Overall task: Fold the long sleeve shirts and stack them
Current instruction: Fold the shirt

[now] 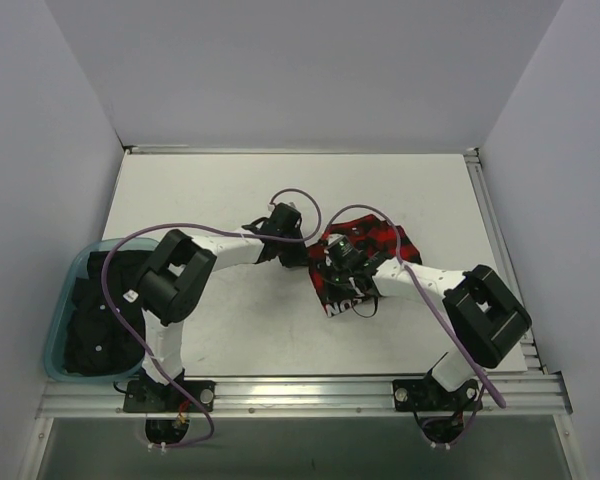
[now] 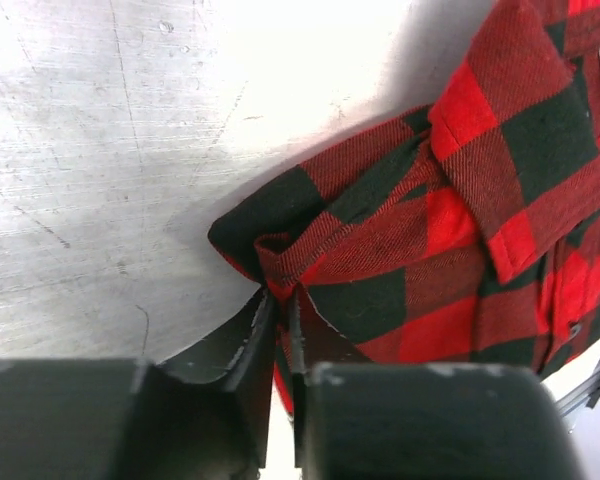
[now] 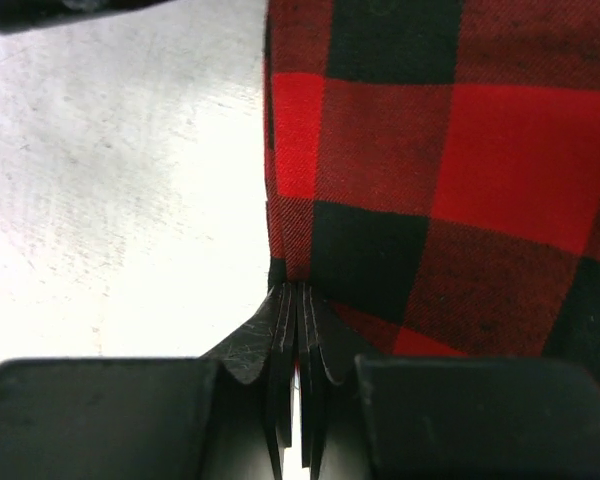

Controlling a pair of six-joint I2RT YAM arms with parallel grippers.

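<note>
Noting grips first: your left gripper (image 1: 298,243) has its fingers (image 2: 235,365) pressed almost together on a folded corner of the flannel shirt (image 1: 380,245), at the shirt's left edge. (observer)

Agreed. Your right gripper (image 3: 298,310) is pinched tight on a cloth edge too, with no gap visible at the tips. From above it sits over the shirt's middle, just right of the other. (lead)

Location: the shirt lies bunched on the table (image 1: 220,190), centre-right, with its white lettering (image 1: 345,302) on the near side. A bin (image 1: 60,300) of dark clothes sits well apart at the left edge. (observer)

Judgement on the step: a fold is in hand. Advice to you: move both pinches together at one height, so the layer between them is taut and does not twist. Lay it flat with edges matched before you let go. (lead)

Risk: the left bite is shallow, right at the corner, and may slip if you pull the two apart too hard. Cannot tell how many layers either pinch holds. (observer)
</note>
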